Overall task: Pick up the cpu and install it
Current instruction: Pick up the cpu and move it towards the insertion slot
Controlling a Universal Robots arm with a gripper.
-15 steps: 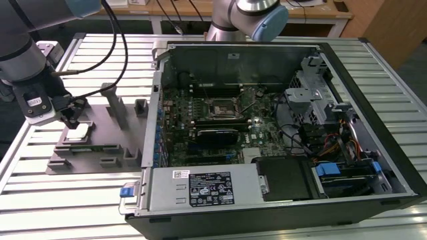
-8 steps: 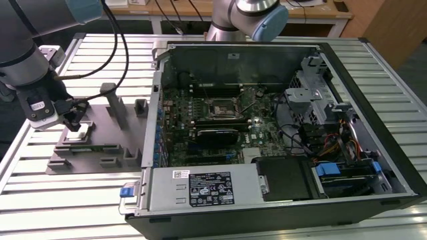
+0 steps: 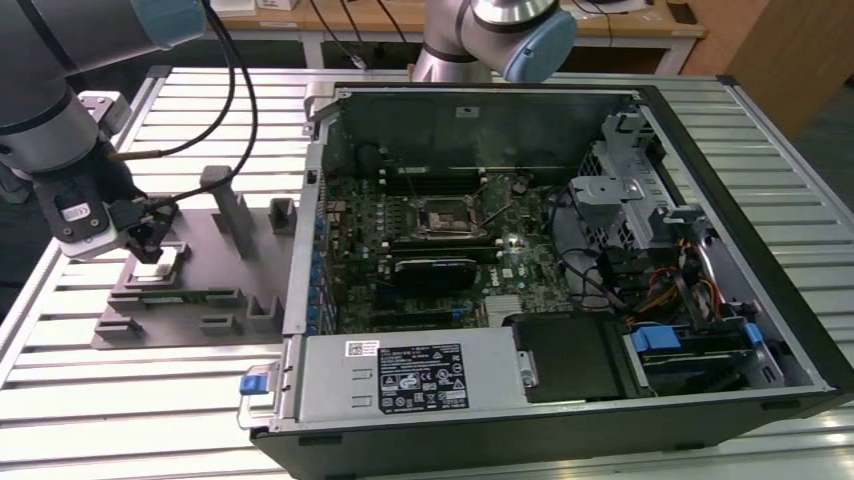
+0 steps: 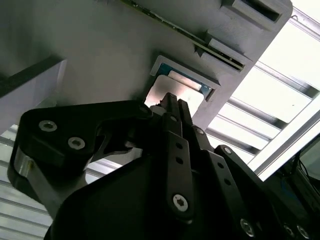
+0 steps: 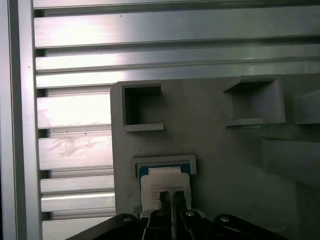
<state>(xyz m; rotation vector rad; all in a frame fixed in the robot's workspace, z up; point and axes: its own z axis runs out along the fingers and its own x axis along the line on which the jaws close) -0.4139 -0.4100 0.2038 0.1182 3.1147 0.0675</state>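
Closed claw (image 5: 171, 195) is pictured over the cpu (image 5: 162, 181) in its fixture (image 5: 215, 150), where the lid could be scratched by pressed tips.

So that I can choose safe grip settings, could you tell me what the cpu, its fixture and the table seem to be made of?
The cpu: seemingly a metal top, bright and glossy, glaring under the light. The fixture: probably plastic, matte uniform grey, no glare. The table: likely aluminium, brushed silver slats with streaky reflections.
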